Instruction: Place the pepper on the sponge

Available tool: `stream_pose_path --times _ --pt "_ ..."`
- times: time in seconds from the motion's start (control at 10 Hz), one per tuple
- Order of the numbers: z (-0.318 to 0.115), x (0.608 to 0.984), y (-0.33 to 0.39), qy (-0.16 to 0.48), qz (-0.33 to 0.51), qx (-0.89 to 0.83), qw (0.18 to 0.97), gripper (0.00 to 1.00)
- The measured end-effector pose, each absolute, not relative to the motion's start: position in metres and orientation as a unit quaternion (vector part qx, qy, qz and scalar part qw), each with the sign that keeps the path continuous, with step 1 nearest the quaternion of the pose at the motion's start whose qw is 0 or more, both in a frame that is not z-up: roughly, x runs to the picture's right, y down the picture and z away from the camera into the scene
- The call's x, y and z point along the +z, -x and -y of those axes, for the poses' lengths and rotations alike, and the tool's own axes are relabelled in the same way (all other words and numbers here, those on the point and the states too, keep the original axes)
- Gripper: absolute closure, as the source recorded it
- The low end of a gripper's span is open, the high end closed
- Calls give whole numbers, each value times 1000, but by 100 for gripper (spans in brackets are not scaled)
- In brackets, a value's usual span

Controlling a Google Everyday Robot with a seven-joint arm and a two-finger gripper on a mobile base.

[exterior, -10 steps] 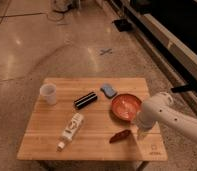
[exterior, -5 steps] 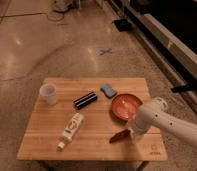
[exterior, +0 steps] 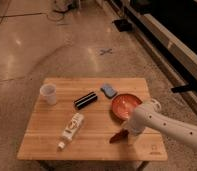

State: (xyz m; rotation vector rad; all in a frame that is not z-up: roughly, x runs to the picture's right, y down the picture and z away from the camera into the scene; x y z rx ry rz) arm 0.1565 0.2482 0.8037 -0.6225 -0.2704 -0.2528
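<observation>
The dark red pepper (exterior: 118, 136) lies on the wooden table (exterior: 47, 142) near the front right, tapered end pointing left. My gripper (exterior: 128, 134) is right over its right end, coming down from the white arm (exterior: 167, 125) that enters from the right. The fingers are visible below the arm's wrist. The blue-grey sponge (exterior: 108, 90) lies at the back of the table, just behind the red-orange bowl, well apart from the pepper.
A red-orange bowl (exterior: 125, 105) sits right behind the gripper. A black cylinder (exterior: 85, 100) lies mid-table, a white cup (exterior: 49, 93) at the left, and a white tube (exterior: 71, 129) lies at the front left.
The arm has swung left and down across the bowl's front, bringing the gripper from beside the pepper onto its right end. The pepper has not visibly moved.
</observation>
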Motion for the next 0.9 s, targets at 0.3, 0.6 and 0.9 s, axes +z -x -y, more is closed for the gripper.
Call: stream_pose_path --times 0.3,0.6,0.9 --pt "-245 803 -148 320 135 -125 929 70" --pt "-239 805 -151 332 129 -114 927 99" --pt "-206 804 -152 338 115 -117 927 100"
